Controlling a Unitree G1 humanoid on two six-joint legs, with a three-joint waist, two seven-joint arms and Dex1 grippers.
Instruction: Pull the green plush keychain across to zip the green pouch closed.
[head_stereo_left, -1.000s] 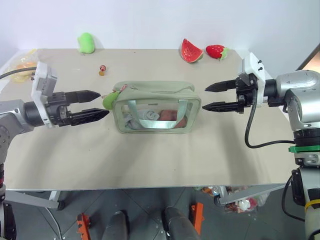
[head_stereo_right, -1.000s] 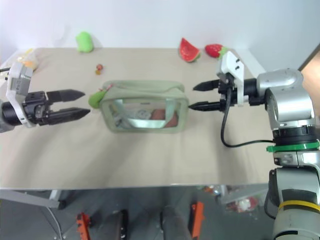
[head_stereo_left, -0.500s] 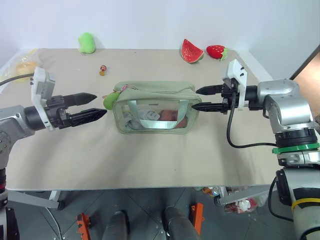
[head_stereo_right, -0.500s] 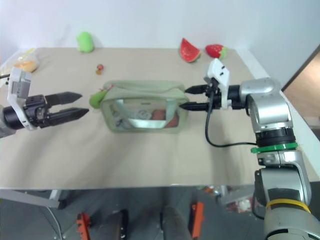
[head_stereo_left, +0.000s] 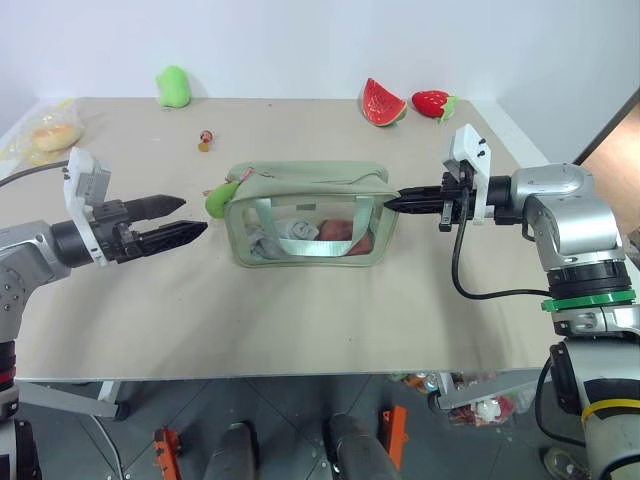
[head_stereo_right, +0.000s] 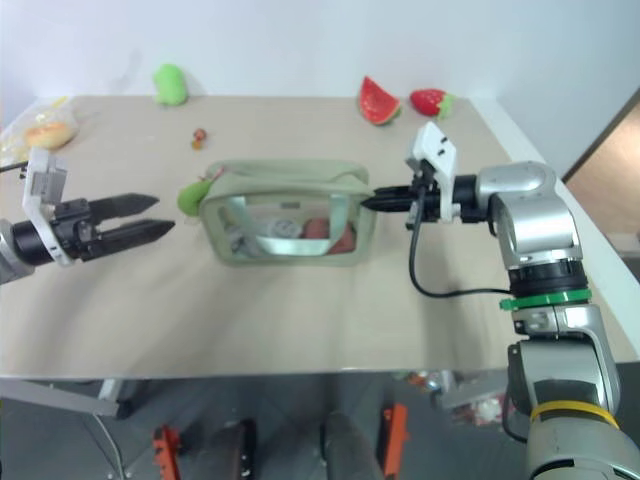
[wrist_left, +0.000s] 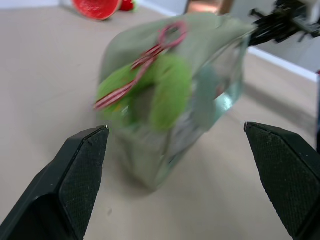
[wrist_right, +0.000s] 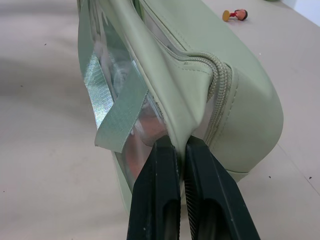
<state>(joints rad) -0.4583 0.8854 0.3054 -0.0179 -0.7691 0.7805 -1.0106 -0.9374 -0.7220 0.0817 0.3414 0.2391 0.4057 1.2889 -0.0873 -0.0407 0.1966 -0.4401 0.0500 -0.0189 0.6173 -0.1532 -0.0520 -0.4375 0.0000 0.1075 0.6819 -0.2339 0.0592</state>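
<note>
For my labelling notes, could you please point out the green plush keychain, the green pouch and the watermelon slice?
green plush keychain (head_stereo_left: 221, 198), left eye view, its plush body.
green pouch (head_stereo_left: 305, 180), left eye view, its top panel.
watermelon slice (head_stereo_left: 381, 101), left eye view, its red flesh.

Pale sage-green fabric zip pouch (head_stereo_left: 310, 213) mid-desk (head_stereo_left: 300, 320); lime-green plush keychain (head_stereo_left: 222, 197) at its left end; watermelon-slice toy (head_stereo_left: 382, 101) behind.

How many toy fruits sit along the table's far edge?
3: a watermelon slice and a strawberry side by side toward the right, and a plain green plush far left. None looks hidden.
</note>
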